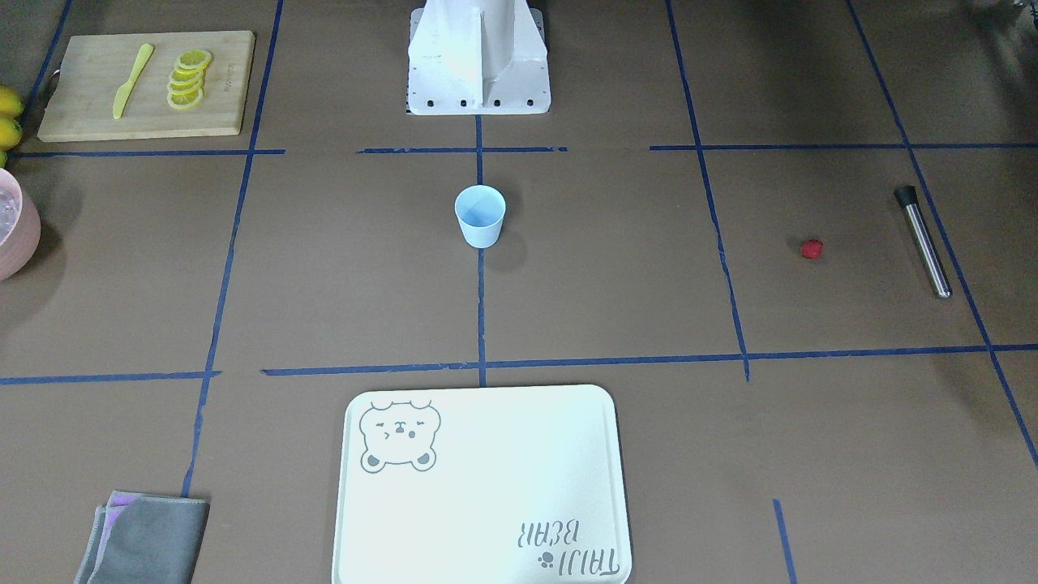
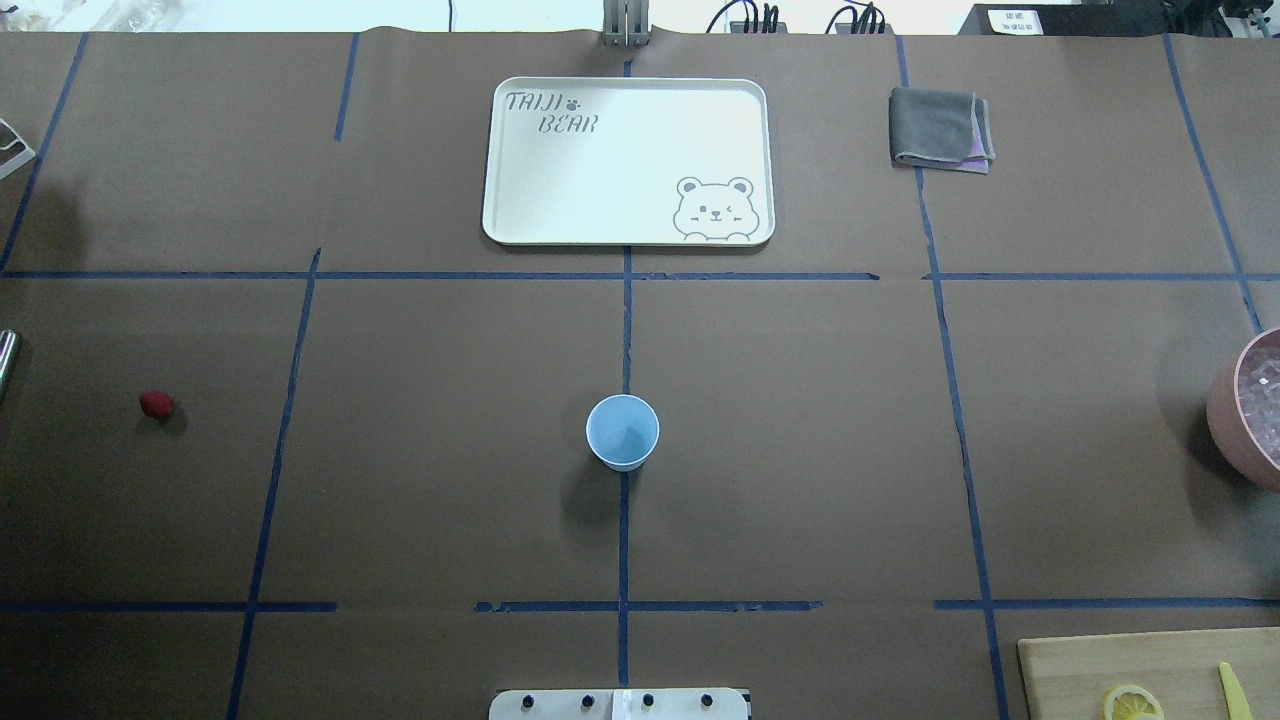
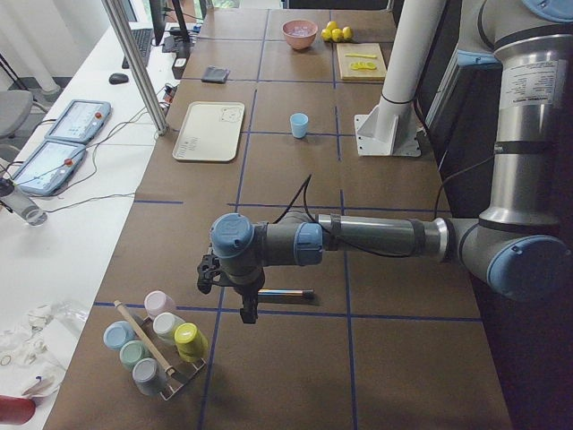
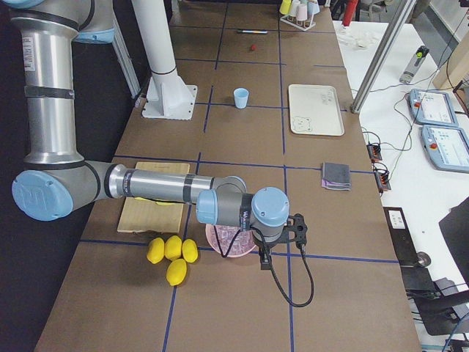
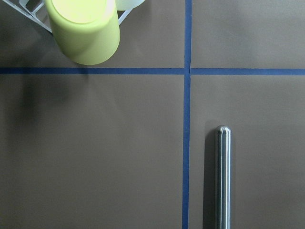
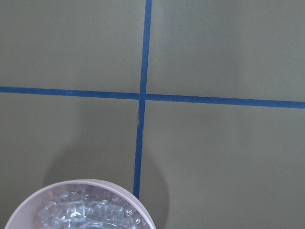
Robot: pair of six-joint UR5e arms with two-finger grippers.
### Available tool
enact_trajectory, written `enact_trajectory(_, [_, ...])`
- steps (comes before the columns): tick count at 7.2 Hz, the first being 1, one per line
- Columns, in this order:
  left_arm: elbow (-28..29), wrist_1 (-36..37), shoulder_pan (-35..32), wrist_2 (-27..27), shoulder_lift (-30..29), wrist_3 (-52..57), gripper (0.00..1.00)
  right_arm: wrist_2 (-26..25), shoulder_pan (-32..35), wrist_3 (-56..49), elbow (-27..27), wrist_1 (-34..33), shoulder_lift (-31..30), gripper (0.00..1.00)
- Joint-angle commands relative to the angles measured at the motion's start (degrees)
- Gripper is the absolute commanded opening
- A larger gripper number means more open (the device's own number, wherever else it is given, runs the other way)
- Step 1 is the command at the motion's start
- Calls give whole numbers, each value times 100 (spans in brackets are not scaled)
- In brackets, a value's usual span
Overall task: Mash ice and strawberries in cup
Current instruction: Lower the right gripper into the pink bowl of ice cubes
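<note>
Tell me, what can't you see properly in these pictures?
- Left gripper, right gripper: side views only, too small to tell open or shut.
- Bowl: cut by the overhead view's right edge.
- Muddler: cut by the overhead view's left edge.
- Ice: partly cut by the right wrist view's bottom edge.

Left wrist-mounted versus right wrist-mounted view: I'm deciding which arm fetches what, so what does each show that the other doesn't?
Only the left wrist view shows the steel muddler lying on the table and a yellow-green cup. Only the right wrist view shows the pink bowl holding the ice. Both share the brown table crossed by blue tape lines.
</note>
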Motion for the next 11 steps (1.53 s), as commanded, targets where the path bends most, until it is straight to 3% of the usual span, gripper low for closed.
enact_trajectory(1, [-29, 5, 0, -9, -1, -9, 100, -109, -9, 9, 20, 44, 8, 100])
enact_trajectory(8, [-82, -3, 0, -9, -1, -17, 100, -49, -140, 246, 169, 53, 61, 100])
enact_trajectory(11, [-126, -3, -9, -9, -1, -18, 100, -145, -587, 857, 607, 26, 78, 98])
